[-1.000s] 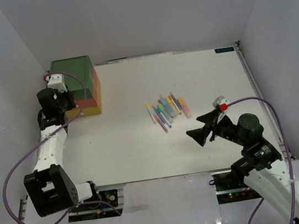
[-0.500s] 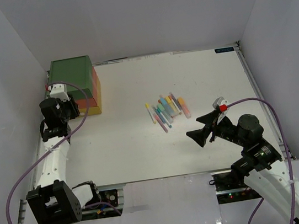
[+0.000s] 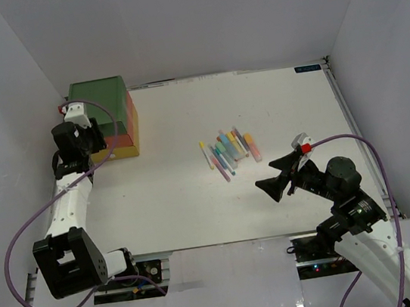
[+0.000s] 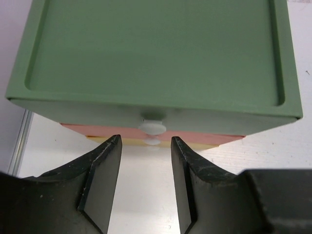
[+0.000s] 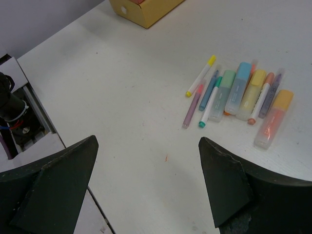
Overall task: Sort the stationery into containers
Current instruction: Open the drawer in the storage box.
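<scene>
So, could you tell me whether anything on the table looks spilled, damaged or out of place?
Nothing stands out. The pens lie side by side in one loose cluster, none spilled, and the three stacked drawers look shut, square and undamaged.

Top view is bright and flat all over. The white walls bounce soft light around, so the table (image 3: 196,200) shows hardly any shadow. The shiny strip (image 3: 287,306) at 6 o'clock picks up some glare. The pens (image 3: 228,152) are tiny there: colours read fine, detail doesn't.

In the left wrist view the green drawer (image 4: 156,48) is crisp, and it sits above the orange-red drawer (image 4: 195,133). The fingers (image 4: 100,180) of the left gripper (image 4: 145,141) are dark and a bit soft.

In the right wrist view the pens are reasonably sharp with small soft shadows. The fingers (image 5: 53,190) of the right gripper (image 5: 147,141), at 4 and 8 o'clock, are blurry and near black.
</scene>
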Controlling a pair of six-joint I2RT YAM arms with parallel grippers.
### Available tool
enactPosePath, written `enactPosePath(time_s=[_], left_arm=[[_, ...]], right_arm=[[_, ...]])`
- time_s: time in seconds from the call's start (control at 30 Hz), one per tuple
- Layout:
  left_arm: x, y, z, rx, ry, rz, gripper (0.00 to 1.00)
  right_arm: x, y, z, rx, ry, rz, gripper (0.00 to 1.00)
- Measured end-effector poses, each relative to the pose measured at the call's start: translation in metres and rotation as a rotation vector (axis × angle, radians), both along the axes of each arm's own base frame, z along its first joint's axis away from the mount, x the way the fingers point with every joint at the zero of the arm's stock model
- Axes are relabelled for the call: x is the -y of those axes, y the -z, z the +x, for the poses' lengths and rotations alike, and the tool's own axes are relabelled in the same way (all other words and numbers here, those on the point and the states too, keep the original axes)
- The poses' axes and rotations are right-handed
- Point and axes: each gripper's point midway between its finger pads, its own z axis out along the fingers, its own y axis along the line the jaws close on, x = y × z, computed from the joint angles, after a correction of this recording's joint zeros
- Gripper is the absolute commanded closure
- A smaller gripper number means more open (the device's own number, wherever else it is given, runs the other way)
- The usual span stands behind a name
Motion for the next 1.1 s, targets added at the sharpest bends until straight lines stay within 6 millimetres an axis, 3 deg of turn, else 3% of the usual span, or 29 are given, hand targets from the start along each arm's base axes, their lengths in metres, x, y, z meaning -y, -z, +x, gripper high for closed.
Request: enactPosePath(time_s=[0.2,0.87,1.1], left_arm=[[-0.002,-0.006,0.012,0.009,0.000,0.000,0.46],[0.002,0.000,0.015,-0.007,0.020,-0.020,0.53],[0.003,0.000,0.015,-0.005,0.025,-0.023,0.64]], right_arm=[[0.000,-0.001,0.000,0.004,0.000,0.002,0.10],[0.000,-0.001,0.000,0.004,0.000,0.002,0.10],[0.000,-0.001,0.000,0.004,0.000,0.002,0.10]])
